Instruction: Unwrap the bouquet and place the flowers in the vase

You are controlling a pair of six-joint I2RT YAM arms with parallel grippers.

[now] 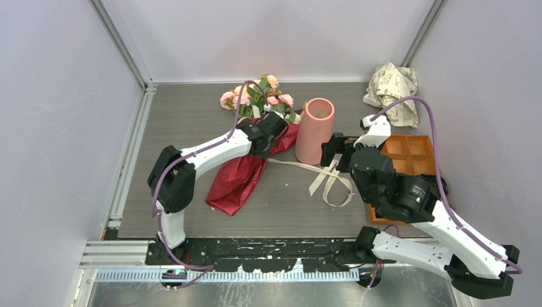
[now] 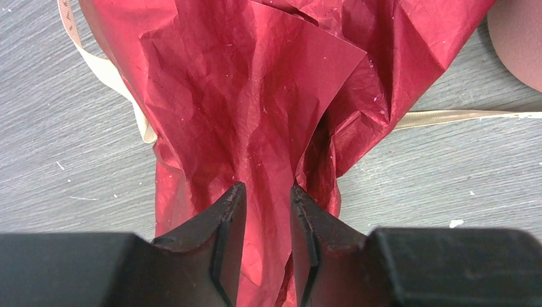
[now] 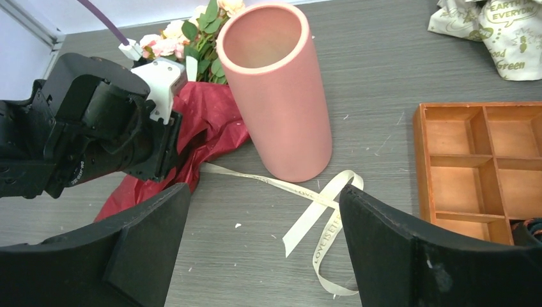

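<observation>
From above, the bouquet (image 1: 246, 173) lies slantwise on the tabletop (image 1: 185, 115); its crinkled dark red paper trails toward the near edge, and the flowers (image 1: 259, 96) fan out at the far end, just left of the upright vase (image 1: 314, 131); the left fingers (image 1: 275, 125) sit over the paper where it narrows below the blooms, but this view hides how they stand; the left wrist view supplies that: the two fingers (image 2: 220, 236) are drawn close, a ridge of red paper filling the narrow gap between them, though whether they pinch it cannot be told; that view shows no blooms, only paper, a sliver of the vase at the upper right corner and the cream ribbon (image 2: 447, 117) running out from under the paper; the right wrist view shows the right fingers (image 3: 147, 243) spread wide with nothing between them, high over the tabletop, the vase standing beyond them; only here does the ribbon's printed lettering show, looping just beside the vase's base; the orange compartment tray (image 3: 482, 153) lies to the right, the crumpled cream printed paper (image 3: 505, 32) in the far corner.
</observation>
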